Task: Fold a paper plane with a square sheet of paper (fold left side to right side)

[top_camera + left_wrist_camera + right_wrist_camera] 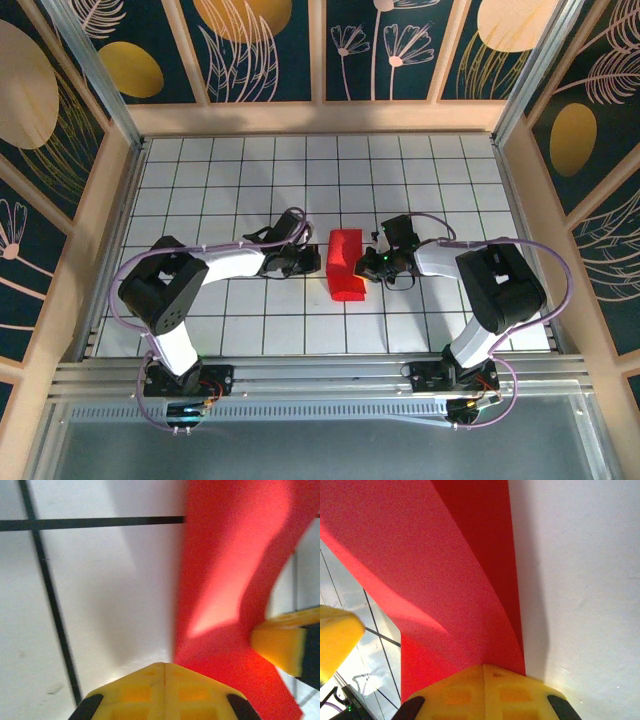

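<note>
Seen from above, the left gripper [316,262] lay low over the white grid table [250,170]. Its jaws were pressed together, tips at the left edge of the square sheet of paper [346,262]. The red sheet sat mid-table between both arms, curling upward in a soft bend. On its right side, the right gripper [365,266] was likewise closed against the paper. Whether either pinched it was unclear.

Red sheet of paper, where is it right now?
In the top view, the red sheet of paper sits bowed near the middle of the tiled table, between the left gripper and the right gripper.
</note>
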{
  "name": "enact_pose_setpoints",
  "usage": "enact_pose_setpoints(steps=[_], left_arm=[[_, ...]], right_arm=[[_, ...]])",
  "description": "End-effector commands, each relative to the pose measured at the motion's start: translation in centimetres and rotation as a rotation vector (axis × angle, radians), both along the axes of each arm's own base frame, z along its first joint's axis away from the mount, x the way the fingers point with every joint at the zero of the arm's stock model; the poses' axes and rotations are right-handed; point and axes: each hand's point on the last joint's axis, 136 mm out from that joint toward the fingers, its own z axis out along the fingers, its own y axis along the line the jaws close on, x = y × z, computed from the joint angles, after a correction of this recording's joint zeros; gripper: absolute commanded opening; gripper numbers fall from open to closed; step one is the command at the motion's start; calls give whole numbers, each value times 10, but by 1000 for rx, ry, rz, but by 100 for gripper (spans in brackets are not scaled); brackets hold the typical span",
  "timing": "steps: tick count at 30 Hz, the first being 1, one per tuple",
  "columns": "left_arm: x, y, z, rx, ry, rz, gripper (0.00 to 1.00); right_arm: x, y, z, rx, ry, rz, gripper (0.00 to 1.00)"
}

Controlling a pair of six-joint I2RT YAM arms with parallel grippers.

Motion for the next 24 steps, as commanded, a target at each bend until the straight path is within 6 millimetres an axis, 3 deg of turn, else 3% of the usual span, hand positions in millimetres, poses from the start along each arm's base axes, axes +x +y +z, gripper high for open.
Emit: enact_pose_setpoints(steps=[1, 11, 24], left_arm=[[2, -26, 31, -119, -49, -77, 0], [-5, -60, 31, -175, -36, -150, 0], [-7, -52, -7, -82, 34, -114, 0]], right_arm=[[-29, -36, -46, -213, 130, -36, 0], [-32, -38, -50, -220, 134, -41, 0], [-31, -37, -49, -216, 130, -34, 0]])
